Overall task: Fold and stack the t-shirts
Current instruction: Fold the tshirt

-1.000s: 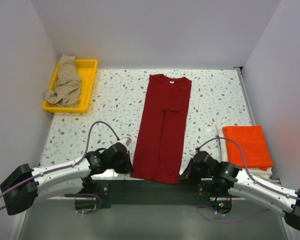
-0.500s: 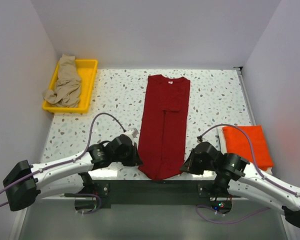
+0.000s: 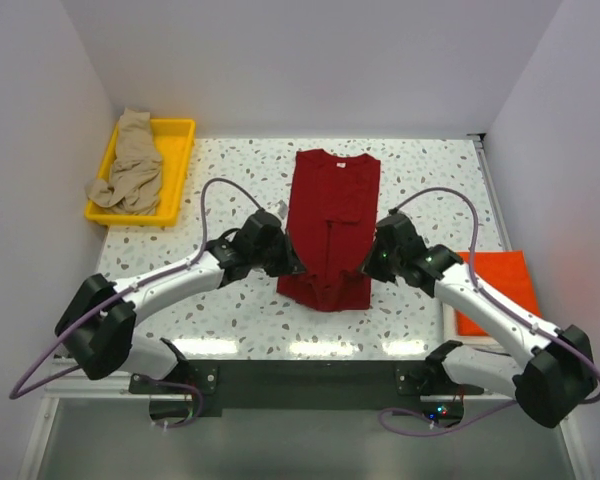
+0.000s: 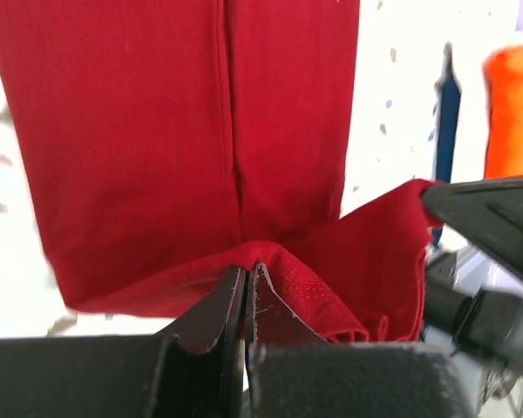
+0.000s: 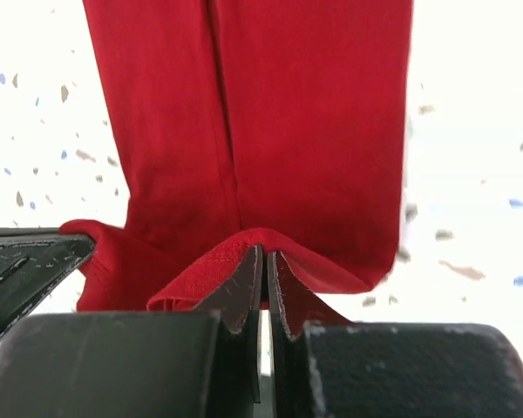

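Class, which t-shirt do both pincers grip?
The dark red t-shirt, mid-table: left pincer and right pincer pinch its near hem. The tan t-shirt lies crumpled in the yellow tray; the orange t-shirt lies folded, untouched.

- Our left arm [image 3: 170, 283] and right arm [image 3: 490, 310] wear white shells between bulky black joints.
- A thin purple cable [image 3: 220, 181] runs along each arm.
- Our left gripper [image 4: 245, 277] and right gripper [image 5: 263, 259] have matte black, wedge-shaped fingers [image 5: 240, 298], scuffed pale at the edges.
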Available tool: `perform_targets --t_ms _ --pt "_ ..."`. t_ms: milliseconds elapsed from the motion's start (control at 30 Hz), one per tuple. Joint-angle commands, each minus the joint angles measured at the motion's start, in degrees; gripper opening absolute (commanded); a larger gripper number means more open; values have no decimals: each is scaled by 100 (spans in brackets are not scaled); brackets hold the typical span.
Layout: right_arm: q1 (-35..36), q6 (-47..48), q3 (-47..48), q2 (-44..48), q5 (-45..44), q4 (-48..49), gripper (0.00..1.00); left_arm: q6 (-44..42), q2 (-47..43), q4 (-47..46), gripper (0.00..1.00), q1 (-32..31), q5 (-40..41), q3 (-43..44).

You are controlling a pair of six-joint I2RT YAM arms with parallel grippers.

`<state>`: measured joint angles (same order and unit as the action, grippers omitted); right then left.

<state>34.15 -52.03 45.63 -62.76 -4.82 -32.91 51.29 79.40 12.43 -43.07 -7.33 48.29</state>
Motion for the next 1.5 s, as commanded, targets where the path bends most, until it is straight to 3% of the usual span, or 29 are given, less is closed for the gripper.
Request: perform_targets --t_ms 0,233,533,900,1200,1267,1300,1400,1433,1467 --pt "-268 641 438 -385 60 679 0 -58 409 -460 0 315 12 505" --pt "-1155 870 605 -1281 358 1374 0 -5 1376 -846 0 870 4 1111" --pt "-1613 888 1009 -2398 473 1946 0 -137 2615 -821 0 1292 -304 2017" --pt "-2035 870 1387 -2724 842 1946 0 -259 2721 -672 0 1644 -348 2386" --pt "-2237 888 1722 -3242 983 1981 0 -514 3389 -575 0 1819 -611 2940" --pt "-2281 914 1774 -3391 1079 2025 2 -550 3460 -566 6 1881 -603 3002" --pt "-2351 966 1818 -3435 1097 1990 10 -602 3451 -635 11 1916 -646 2984" --pt "-2518 1010 1915 -3515 1255 1972 29 -804 3337 -671 41 2039 -646 3002" --pt "-2545 1028 1915 -3489 1299 1990 31 -874 3224 -689 50 2135 -664 3002" --pt "-2554 1080 1932 -3445 1273 1946 32 -927 3162 -619 52 2180 -664 3002"
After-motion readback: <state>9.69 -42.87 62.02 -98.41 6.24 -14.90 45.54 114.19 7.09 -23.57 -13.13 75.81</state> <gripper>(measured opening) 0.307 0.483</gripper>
